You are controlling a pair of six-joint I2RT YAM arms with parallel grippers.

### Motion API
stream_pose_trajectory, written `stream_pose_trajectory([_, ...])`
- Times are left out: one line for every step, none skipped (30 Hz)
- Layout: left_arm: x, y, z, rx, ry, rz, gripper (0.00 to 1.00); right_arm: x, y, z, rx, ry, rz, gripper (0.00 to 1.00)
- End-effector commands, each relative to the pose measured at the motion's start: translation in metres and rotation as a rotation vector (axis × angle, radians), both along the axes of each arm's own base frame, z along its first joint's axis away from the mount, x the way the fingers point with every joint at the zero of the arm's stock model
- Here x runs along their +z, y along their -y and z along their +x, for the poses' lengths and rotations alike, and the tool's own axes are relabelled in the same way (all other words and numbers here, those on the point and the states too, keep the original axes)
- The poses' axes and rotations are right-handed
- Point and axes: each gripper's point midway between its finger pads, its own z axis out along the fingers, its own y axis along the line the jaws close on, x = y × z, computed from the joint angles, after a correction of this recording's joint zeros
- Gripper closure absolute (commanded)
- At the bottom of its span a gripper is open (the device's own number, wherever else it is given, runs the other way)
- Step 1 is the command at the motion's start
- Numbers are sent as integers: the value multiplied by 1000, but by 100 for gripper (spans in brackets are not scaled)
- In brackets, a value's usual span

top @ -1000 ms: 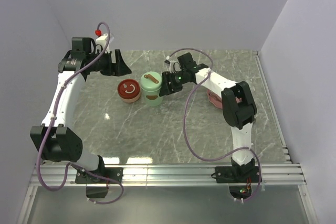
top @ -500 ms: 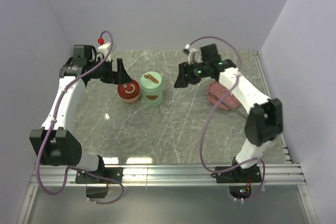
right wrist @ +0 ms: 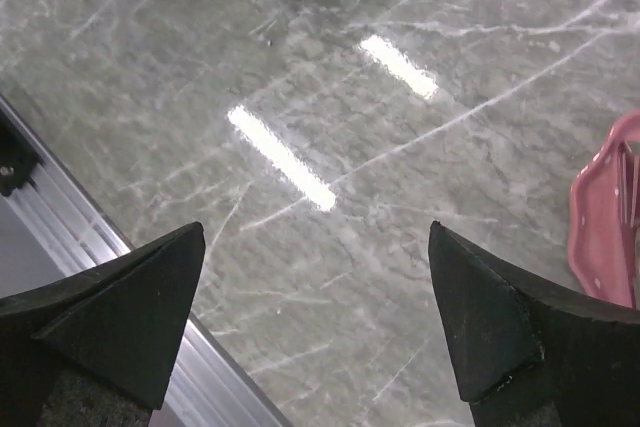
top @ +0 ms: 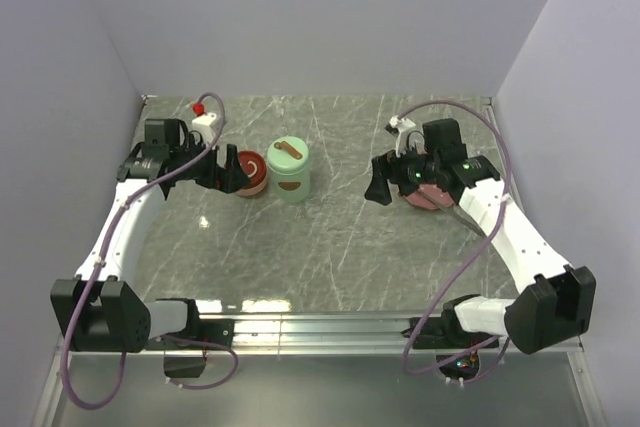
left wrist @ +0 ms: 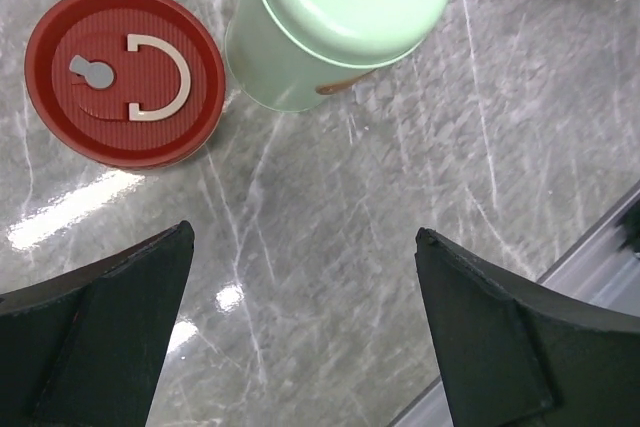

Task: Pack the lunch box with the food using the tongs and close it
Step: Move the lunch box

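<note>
The arm bases sit bolted to the rail at the near edge, and the grey marble table (top: 330,247) stretches out beyond them. On the right side, the right gripper (top: 378,190) hangs over the stone with its jaws spread wide and nothing between them. Its wrist view shows only bare marble between the two black fingers (right wrist: 110,332). Just behind and beside it lies the pink plate (top: 430,197), mostly hidden under the wrist in the overhead view. At the right edge of the wrist view the plate's scalloped rim shows, with two thin pale bars (right wrist: 625,212) lying on it. These may be the tongs, but too little shows to be sure. The food cannot be made out.

Across the table, the left gripper (top: 228,175) is also fully released and empty, with its fingers (left wrist: 100,347) wide apart above the stone. It hovers just in front of the red-lidded pot (left wrist: 125,75), a low round pot with a white D-shaped handle lying flat on its ribbed lid. Just beside the pot, and slightly farther back, stands the green lunch box (top: 291,169). It is upright with its lid on, and a brown tab lies across the top.
</note>
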Motion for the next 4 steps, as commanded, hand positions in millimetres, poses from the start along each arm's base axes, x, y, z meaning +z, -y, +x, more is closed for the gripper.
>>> stream_pose_trajectory([12, -1, 3, -14, 114, 46, 1, 14, 9, -1, -16, 98, -14, 0])
stream_pose_trajectory([11, -1, 1, -18, 119, 49, 1, 14, 10, -2, -20, 102, -17, 0])
stream_pose_trajectory([13, -1, 1, -18, 130, 55, 1, 16, 11, -4, -21, 108, -17, 0])
stream_pose_trajectory([18, -2, 2, -14, 153, 59, 0, 17, 12, -3, -27, 114, -20, 0])
